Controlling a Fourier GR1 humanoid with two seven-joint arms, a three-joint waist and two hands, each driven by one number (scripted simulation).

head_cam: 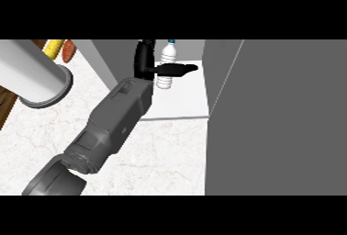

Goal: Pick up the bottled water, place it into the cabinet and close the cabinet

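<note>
A: Nearest us is the grey forearm (108, 124), running from the lower left up over the counter (163, 151) and into the cabinet (184, 98). Which hand is on the end of it?

B: The left hand (145, 57), judging by the side it enters from. The right one shows nowhere.

A: And the bottle (165, 82)?

B: Inside the cabinet, upright, cap up, base over the white floor. I cannot tell whether it stands on that floor or hangs just above it.

A: How does the hand sit on it?

B: The palm is just left of the bottle, and black fingers (177, 69) wrap across its middle from left to right. So the hand is closed round the bottle, not spread.

A: What does the next move turn on?

B: That left-right relation. The bottle lies right of the palm, long axis vertical. I judge the hand should uncurl and draw off leftward and toward us, along the forearm's line, without tipping it.

A: And the door (284, 114)?

B: I take it to be the big grey panel at the right, standing open. Only the left hand is near it.
</note>
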